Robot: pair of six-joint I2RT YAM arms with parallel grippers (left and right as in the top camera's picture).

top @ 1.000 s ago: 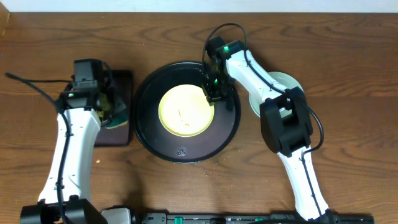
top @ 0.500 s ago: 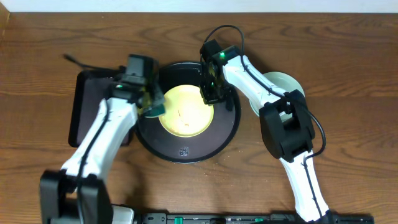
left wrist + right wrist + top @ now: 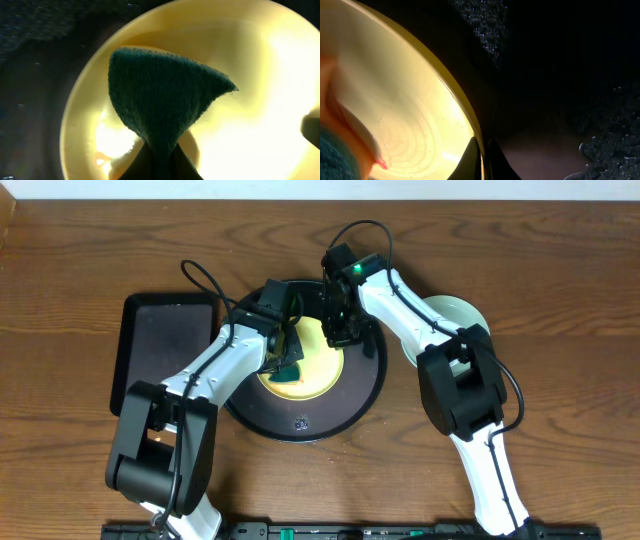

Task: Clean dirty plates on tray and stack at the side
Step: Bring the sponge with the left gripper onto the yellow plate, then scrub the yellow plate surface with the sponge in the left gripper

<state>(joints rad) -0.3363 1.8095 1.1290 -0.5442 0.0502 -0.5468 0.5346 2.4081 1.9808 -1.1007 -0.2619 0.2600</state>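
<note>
Both arms crowd the yellow plate (image 3: 322, 372) — left arm (image 3: 215, 365) and sponge (image 3: 160, 110) over its left half, right arm (image 3: 400, 295) at its top edge. The near rim of the tray (image 3: 300, 430) lies open.

Both arms reach inward, left claw (image 3: 285, 356) clamped on a sponge (image 3: 160, 100), right claw (image 3: 340, 335) closed.

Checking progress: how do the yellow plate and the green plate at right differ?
The yellow plate lies in the round black tray; the green plate sits on the bare table. The left tool holds a sponge over the yellow plate; the green plate lies partly under the right arm. Both are round.
</note>
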